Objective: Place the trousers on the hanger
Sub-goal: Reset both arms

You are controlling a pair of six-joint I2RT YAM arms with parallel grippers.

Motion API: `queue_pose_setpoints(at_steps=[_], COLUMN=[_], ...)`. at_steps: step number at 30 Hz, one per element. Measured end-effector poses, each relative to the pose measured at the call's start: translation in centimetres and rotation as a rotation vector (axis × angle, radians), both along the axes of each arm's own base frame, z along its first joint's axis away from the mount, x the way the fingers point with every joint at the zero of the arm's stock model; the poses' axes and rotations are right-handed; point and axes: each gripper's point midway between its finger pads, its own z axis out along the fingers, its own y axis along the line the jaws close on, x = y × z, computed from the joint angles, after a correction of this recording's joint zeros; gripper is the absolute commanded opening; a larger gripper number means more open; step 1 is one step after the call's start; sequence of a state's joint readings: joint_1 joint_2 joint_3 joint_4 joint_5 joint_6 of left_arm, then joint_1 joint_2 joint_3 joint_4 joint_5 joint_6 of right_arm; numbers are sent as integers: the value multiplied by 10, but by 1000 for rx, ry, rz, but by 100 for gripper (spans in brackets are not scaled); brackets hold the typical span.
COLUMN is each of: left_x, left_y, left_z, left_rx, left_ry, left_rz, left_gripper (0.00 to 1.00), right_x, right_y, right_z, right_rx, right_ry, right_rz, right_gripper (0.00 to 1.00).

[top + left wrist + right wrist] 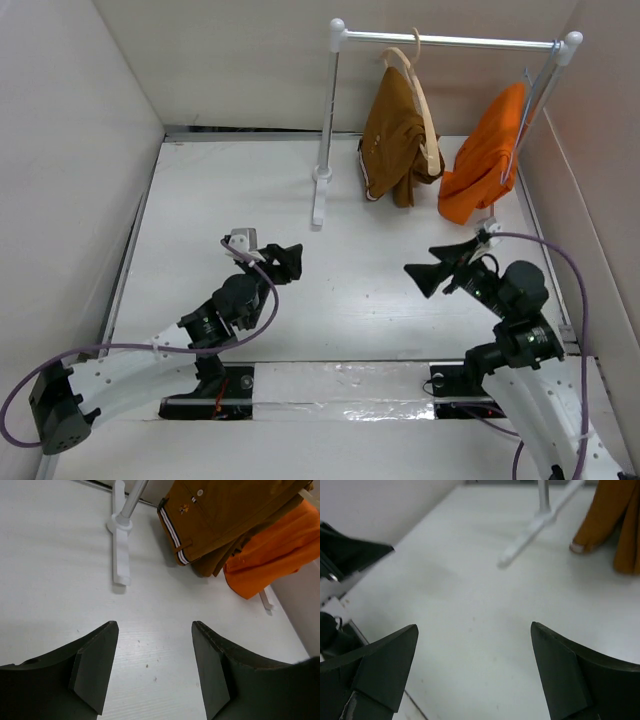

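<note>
The rust-brown trousers [395,140] hang folded over the pale wooden hanger [425,110], whose hook sits on the rail of the white rack [450,41]. They also show in the left wrist view [225,515], with the striped waistband [172,532] hanging low, and at the top right of the right wrist view [615,525]. My left gripper [290,262] is open and empty over the table, well in front of the rack; its jaws stand apart [155,645]. My right gripper [425,275] is open and empty, jaws wide [475,650], well above the table.
A bright orange garment [485,160] hangs on a thin wire hanger at the rack's right end. The rack's white foot [320,195] lies on the table ahead of the left gripper. White walls close in the left, back and right sides.
</note>
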State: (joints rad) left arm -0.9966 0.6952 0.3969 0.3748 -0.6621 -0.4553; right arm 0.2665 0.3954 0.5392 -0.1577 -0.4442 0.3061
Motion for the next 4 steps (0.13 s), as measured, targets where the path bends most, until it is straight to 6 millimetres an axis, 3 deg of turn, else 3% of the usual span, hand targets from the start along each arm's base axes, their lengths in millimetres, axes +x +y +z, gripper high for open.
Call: queue_pose_setpoints(at_steps=[4], left_x=[-9], left_y=[6], left_z=[-28], left_rx=[-49], left_ry=[49], left_rz=[-4], left_gripper=[58], right_x=[-17], right_y=[-4], right_z=[-84], right_rx=[-50], right_ry=[171], right_rz=[-1], right_gripper=[100])
